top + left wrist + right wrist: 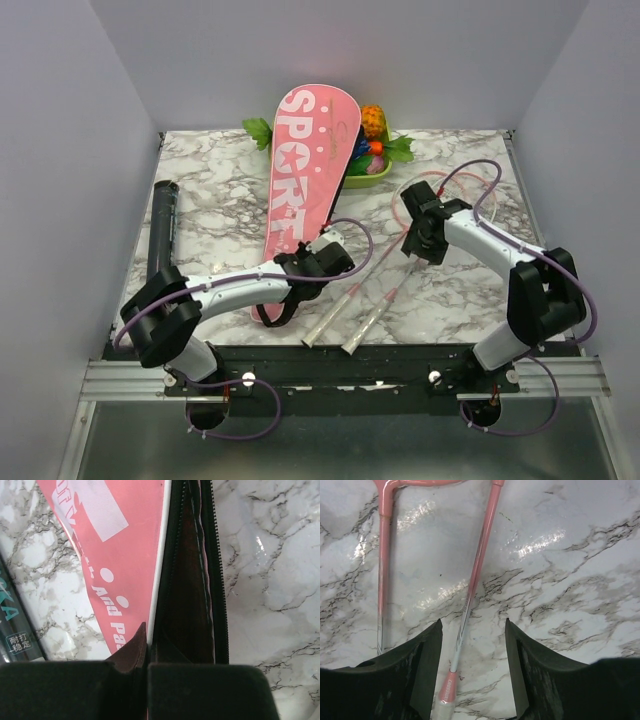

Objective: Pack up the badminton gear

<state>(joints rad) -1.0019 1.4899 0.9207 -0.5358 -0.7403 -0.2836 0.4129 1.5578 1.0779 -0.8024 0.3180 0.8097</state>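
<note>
The pink racket-shaped bag (305,170) lettered "SPORT" lies slanted across the table's middle. My left gripper (315,262) is shut on the bag's dark edge near its narrow end. In the left wrist view the gripper (147,665) pinches that flap, and the bag (125,545) gapes open along its black zipper. Two pink-framed rackets (385,290) lie side by side to the right, white handles toward me. My right gripper (425,235) hovers open over their shafts. One racket shaft (475,575) runs between the open gripper (473,625) fingers, untouched; the other shaft (382,570) lies left of them.
A long black tube (165,230) lies along the table's left side, and its edge shows in the left wrist view (10,625). A green tray (365,182) of toy fruit sits at the back, behind the bag's wide end. Grey walls enclose the table.
</note>
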